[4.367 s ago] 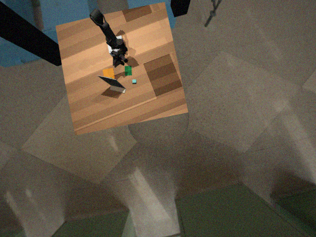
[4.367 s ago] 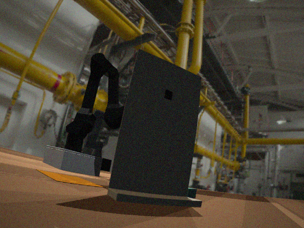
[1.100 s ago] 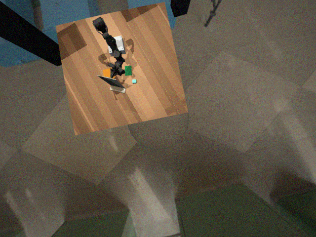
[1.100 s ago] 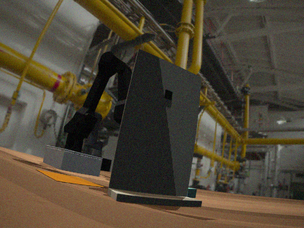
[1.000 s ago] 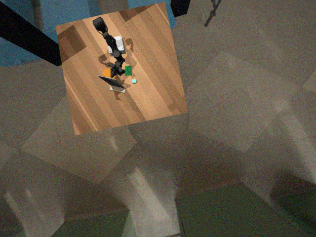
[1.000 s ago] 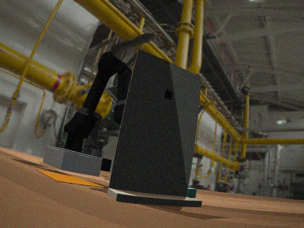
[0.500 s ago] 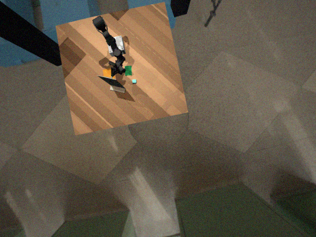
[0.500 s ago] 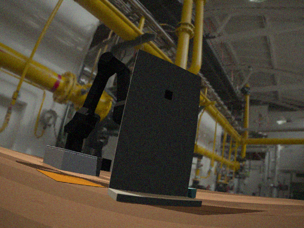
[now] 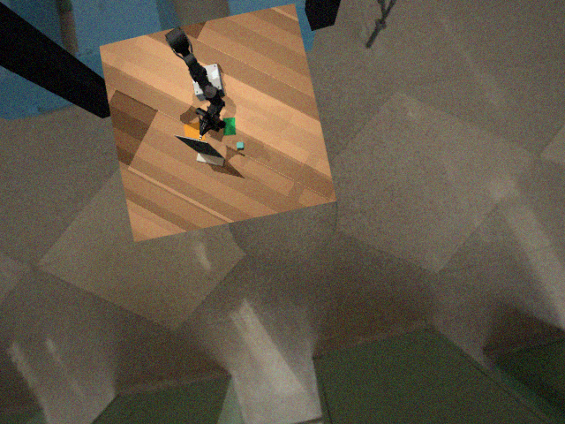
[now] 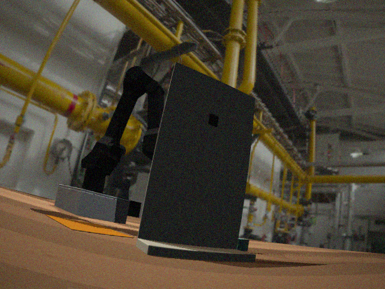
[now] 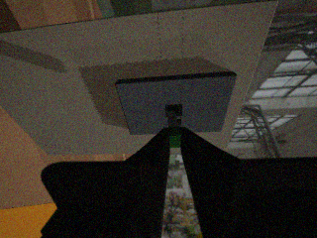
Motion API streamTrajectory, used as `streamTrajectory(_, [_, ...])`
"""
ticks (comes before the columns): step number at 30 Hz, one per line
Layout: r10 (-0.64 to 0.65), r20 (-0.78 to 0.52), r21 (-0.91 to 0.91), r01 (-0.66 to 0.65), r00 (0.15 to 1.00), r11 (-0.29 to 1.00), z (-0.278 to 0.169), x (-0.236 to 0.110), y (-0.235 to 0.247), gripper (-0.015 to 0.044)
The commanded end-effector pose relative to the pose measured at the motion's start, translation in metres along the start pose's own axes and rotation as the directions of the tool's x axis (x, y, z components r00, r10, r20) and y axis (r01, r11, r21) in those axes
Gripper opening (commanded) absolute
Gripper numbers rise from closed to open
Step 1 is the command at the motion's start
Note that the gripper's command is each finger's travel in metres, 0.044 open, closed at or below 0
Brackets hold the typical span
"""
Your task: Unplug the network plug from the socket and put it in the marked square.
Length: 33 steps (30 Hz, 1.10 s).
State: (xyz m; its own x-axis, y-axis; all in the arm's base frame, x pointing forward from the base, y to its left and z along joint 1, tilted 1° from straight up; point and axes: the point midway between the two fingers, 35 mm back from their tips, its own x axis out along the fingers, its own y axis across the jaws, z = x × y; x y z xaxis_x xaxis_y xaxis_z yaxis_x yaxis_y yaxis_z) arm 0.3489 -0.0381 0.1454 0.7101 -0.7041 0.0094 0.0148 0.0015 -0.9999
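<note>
My gripper [image 9: 200, 135] [image 11: 173, 132] is shut on the plug [image 11: 174, 120], a small dark grey piece at the fingertips in the wrist view. The upright panel [image 9: 199, 145] [image 10: 192, 161] [image 11: 198, 45] stands in front of the fingers. The blue-grey socket block [image 11: 146, 104] is on the panel's face, with a dark opening [image 11: 173, 107] right ahead of the plug. I cannot tell whether the plug's front end is still inside it. The tab cannot be made out. An orange square [image 9: 192, 130] [image 10: 89, 227] [image 11: 25, 219] and a green square [image 9: 229, 126] are on the table.
A small teal cube [image 9: 239, 145] [image 10: 243, 244] lies near the green square, beside the panel. The panel's pale foot [image 9: 209, 159] [image 10: 198, 253] sticks out behind it. The arm's light base [image 9: 213, 75] [image 10: 89, 203] stands on the other side of the squares.
</note>
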Motion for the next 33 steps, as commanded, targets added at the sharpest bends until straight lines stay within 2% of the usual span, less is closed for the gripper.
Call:
streamTrajectory(1, [0.002, -0.005, -0.008, -0.002, 1.0, 1.0, -0.002, -0.003, 0.001, 0.0])
streamTrajectory(33, [0.003, -0.005, -0.008, -0.003, 1.0, 1.0, -0.002, -0.024, 0.001, 0.0])
